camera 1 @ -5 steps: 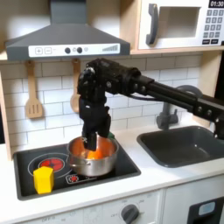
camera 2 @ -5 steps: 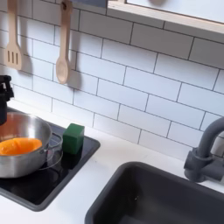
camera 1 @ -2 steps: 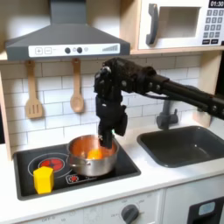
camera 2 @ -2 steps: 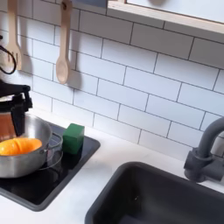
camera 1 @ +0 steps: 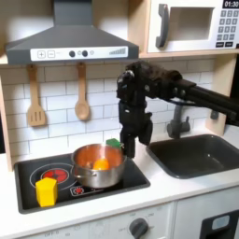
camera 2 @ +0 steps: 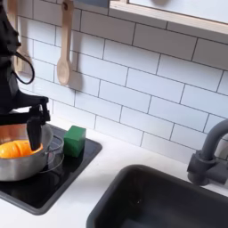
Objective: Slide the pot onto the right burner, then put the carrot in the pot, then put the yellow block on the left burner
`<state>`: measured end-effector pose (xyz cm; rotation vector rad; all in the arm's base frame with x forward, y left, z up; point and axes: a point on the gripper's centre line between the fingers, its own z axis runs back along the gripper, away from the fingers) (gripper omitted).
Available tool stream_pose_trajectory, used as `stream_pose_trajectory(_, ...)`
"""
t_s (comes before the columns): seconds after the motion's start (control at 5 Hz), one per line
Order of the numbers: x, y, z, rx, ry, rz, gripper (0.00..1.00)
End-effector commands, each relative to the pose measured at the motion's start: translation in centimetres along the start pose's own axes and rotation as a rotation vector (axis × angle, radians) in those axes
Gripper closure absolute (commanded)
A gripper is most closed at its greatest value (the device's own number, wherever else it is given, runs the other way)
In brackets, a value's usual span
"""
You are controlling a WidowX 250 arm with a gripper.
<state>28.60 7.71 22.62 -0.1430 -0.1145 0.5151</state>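
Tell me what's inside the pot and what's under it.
Inside the pot lies the carrot; its green cap is not visible. The pot sits on the cooktop, covering the burner beneath, so that cannot be seen.

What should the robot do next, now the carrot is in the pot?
Probably swing the tool toward the yellow block and lower over it. The carrot already lies inside the pot on one burner, and the tool hangs beside the pot with nothing seen in it. The block stands at the cooktop's front corner, off the bare burner.
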Motion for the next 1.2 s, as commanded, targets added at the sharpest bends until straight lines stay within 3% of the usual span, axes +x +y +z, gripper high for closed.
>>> stream_pose_trajectory(0.0,-3.9,-1.2,-0.5,0.044,0.066,-0.13,0.0)
stream_pose_trajectory(0.2,-5.8,-1.0,-0.8,0.047,0.082,-0.161,0.0)
stream_pose_trajectory(0.4,-6.4,-1.5,-0.6,-0.039,0.06,-0.247,0.0)
stream_pose_trajectory(1.0,-6.6,-1.7,-0.5,-0.035,0.06,-0.265,0.0)
